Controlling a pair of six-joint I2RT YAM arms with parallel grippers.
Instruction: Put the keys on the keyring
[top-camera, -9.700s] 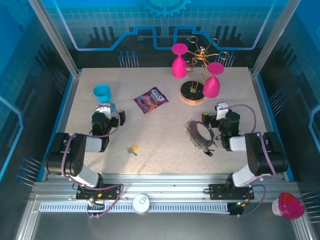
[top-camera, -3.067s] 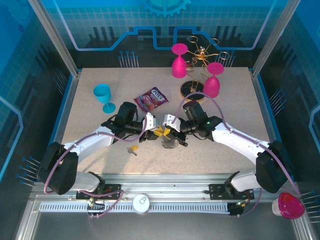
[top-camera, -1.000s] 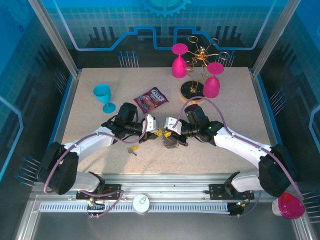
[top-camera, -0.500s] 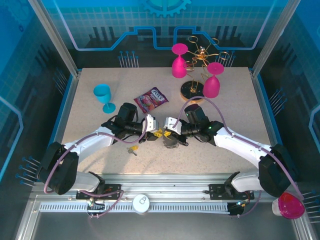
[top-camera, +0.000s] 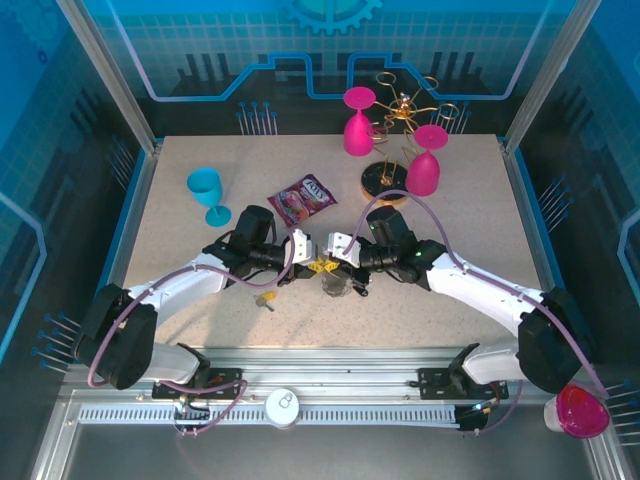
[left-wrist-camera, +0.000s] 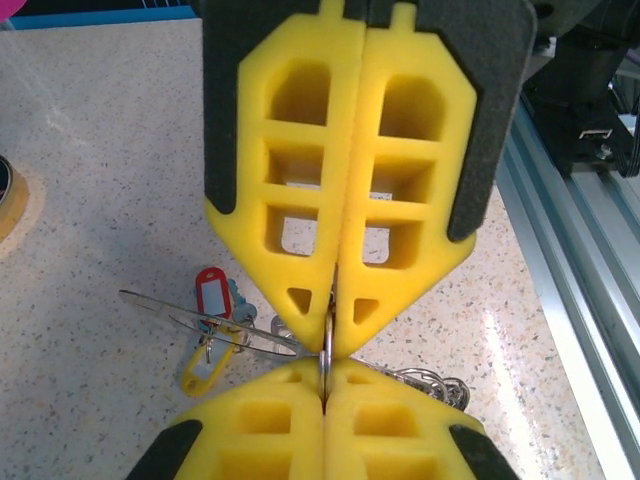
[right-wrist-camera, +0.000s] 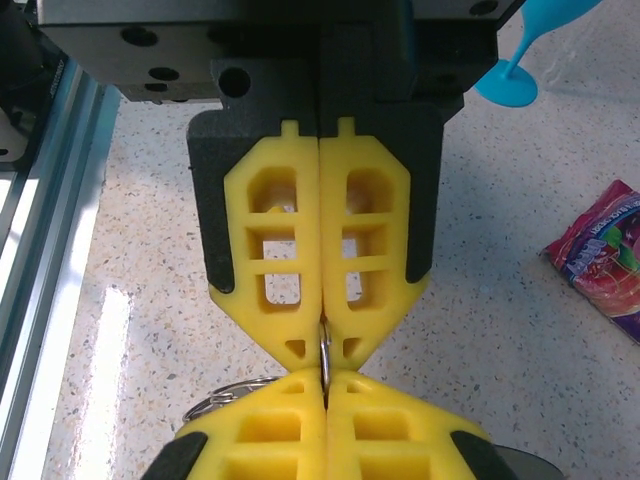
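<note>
Left gripper (left-wrist-camera: 328, 340): pressed together, yellow pads (left-wrist-camera: 225, 100) flat against each other, pinching a thin metal ring (left-wrist-camera: 325, 365) edge-on at the very tips. Nose to nose with the right gripper (right-wrist-camera: 322, 345), likewise clamped tight on that same ring from the opposite side. No telling whether this ring belongs to a key or to the hoop.

Just below and left of the left fingertips, in the left wrist view: the keyring (left-wrist-camera: 185, 315), a thin wire hoop seen almost flat, reaching up to the pinched spot. Threaded on it or resting across it, cannot tell which: two of the keys, a red-headed key (left-wrist-camera: 212, 292) and a yellow-headed key (left-wrist-camera: 204, 366), close together. To the right of the tips, a clump of silvery beaded chain (left-wrist-camera: 432, 381) hanging clear of the table (left-wrist-camera: 120, 150).

From above, at mid-table: both grippers joined tip to tip, with the keyring (top-camera: 340, 285) a dark tangle directly under them, slightly toward the right gripper. Apart from that, nearer the front edge and beside the left arm (top-camera: 190, 285): another yellow key (top-camera: 265, 298), lying alone on the table.

Farther out: snack packet (top-camera: 302, 198) just behind the left gripper, blue goblet (top-camera: 205, 190) to the far left, gold wine-glass rack (top-camera: 398, 125) with two pink glasses (top-camera: 358, 122) at the back.
</note>
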